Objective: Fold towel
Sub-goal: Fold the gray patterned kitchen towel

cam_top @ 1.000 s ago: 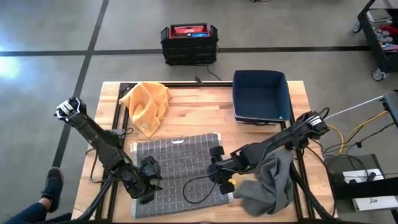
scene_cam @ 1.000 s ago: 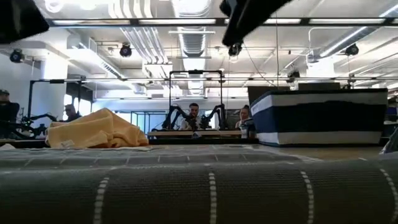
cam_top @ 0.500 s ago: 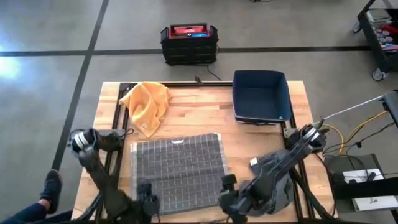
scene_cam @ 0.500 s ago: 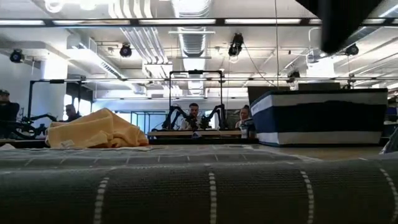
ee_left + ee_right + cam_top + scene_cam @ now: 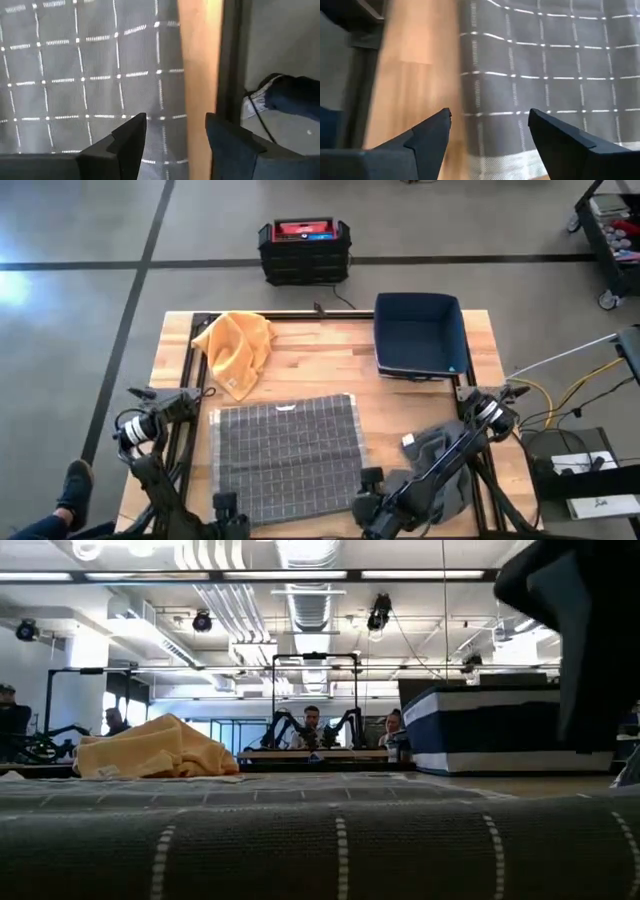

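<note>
The grey checked towel (image 5: 288, 455) lies spread flat on the wooden table (image 5: 330, 370); in the low view its near edge (image 5: 320, 850) fills the foreground. My left gripper (image 5: 228, 525) hovers open at the towel's near left corner, and its fingers (image 5: 129, 136) straddle the towel's near edge (image 5: 172, 100) and a strip of bare wood. My right gripper (image 5: 368, 510) stands open at the near right corner, with the towel's near edge (image 5: 465, 100) between its fingers (image 5: 431, 134).
A crumpled yellow cloth (image 5: 235, 345) lies at the far left and a blue bin (image 5: 420, 335) stands at the far right. A dark grey cloth (image 5: 440, 470) is heaped by the right arm. A black crate (image 5: 303, 250) sits on the floor beyond the table.
Both grippers have drawn back from over the towel toward the table's near edge, the left one to the near left corner and the right one to the near right corner. The towel stays flat.
</note>
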You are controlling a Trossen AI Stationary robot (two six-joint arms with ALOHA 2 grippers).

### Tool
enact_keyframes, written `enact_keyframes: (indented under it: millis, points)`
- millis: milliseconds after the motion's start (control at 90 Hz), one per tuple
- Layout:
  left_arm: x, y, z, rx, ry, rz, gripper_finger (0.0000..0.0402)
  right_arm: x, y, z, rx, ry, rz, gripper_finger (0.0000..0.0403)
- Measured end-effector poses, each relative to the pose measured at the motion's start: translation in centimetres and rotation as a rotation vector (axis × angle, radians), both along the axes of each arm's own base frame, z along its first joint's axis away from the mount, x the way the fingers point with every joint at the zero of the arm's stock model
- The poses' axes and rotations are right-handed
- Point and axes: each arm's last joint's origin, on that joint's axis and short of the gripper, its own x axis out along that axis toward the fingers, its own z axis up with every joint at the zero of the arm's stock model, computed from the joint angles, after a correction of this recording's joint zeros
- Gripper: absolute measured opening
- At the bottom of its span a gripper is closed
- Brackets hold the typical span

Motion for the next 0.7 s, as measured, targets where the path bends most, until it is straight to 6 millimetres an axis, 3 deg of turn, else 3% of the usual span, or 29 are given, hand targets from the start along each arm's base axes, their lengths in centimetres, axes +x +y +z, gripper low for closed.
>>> enact_keyframes:
  millis: [200, 500, 700]
  points:
    - [-0.8, -0.4, -1.3, -0.009, 0.034, 0.031, 0.0175, -0.7, 0.9, -1.5, 0.021, 0.06, 0.019, 0.0235]
    - [-1.0, -0.3, -2.0, 0.0, 0.007, 0.046, 0.0145, -0.5, 0.7, -3.4, -0.118, 0.011, 0.011, 0.0219]
    - [-0.9, -0.3, -2.1, 0.006, 0.002, 0.043, 0.0085, -0.6, 0.3, -3.6, -0.191, 0.028, 0.045, 0.0156]
